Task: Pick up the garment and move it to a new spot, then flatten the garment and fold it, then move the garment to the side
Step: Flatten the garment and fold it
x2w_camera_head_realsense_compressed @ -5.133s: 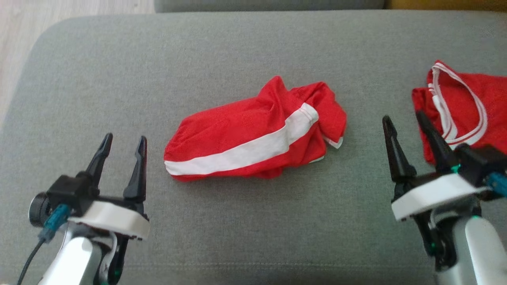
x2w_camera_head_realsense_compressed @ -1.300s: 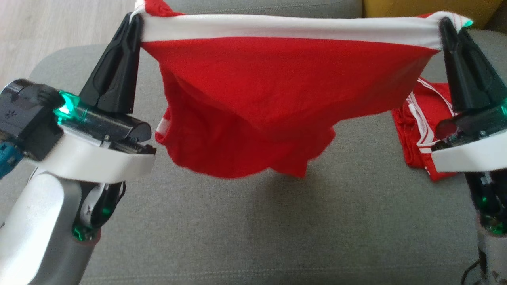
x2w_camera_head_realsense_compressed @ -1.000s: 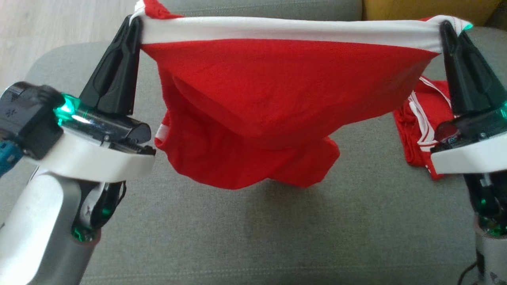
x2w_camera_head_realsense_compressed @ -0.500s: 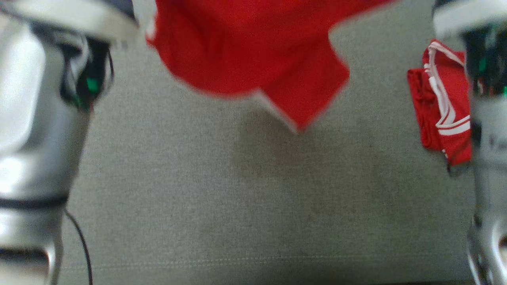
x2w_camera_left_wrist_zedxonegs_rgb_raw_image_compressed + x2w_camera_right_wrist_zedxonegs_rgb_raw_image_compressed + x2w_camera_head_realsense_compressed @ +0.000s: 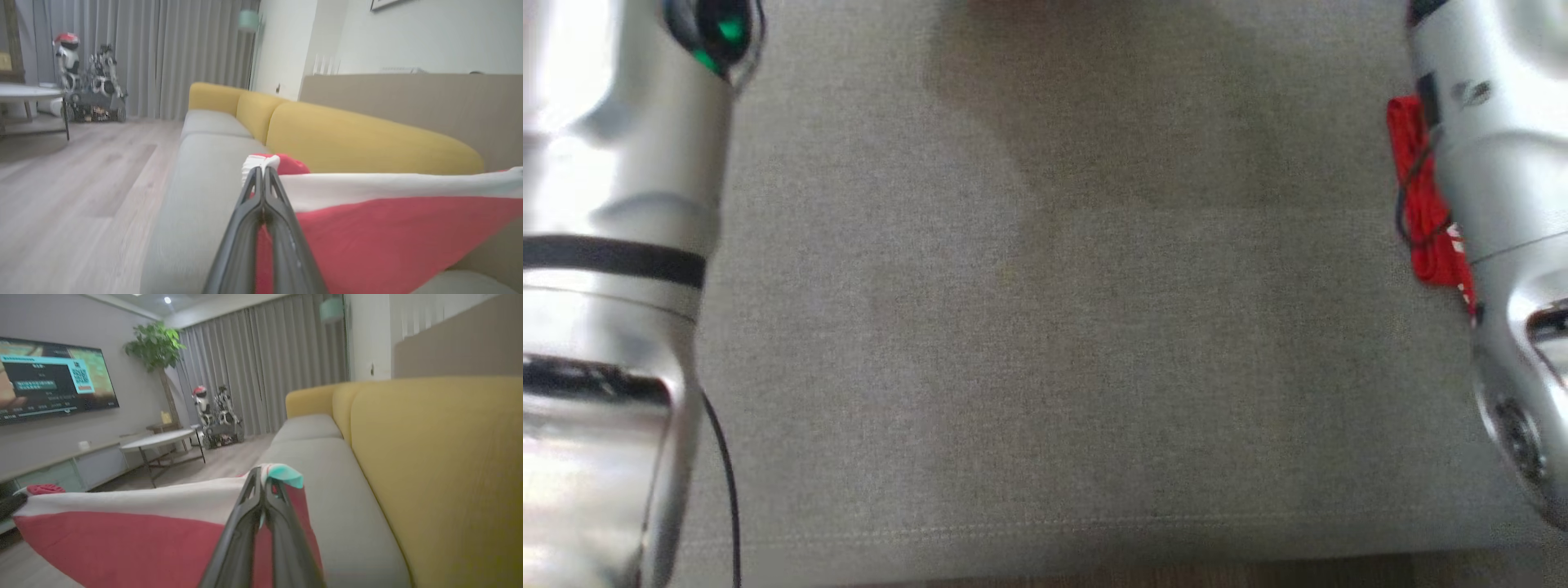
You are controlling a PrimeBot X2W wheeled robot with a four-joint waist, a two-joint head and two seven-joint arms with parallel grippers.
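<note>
**A:** The garment (image 5: 388, 228) hangs high above the sofa (image 5: 1045, 343). The left end effector (image 5: 262, 171) pinches one white-banded corner, the right end effector (image 5: 261, 473) pinches the other, and the fabric is stretched between them.

**B:** Pickup looks done, then. Setting down, flattening, folding, moving aside: all ahead, I'd say.

From the head we look steeply down on the seat (image 5: 1045, 343) from close, the left forearm (image 5: 613, 245) and right forearm (image 5: 1494, 163) at the side edges. From the left wrist we look almost level along the left gripper (image 5: 262, 170), down the seat's length toward the curtain (image 5: 163, 53), the back (image 5: 359, 139) on our right. From the right wrist we face the same way along the right gripper (image 5: 261, 473). Both wrist views share the garment (image 5: 388, 232), near the lens, plus seat, back, curtain and a far small robot (image 5: 69, 57); all three share the seat
</note>
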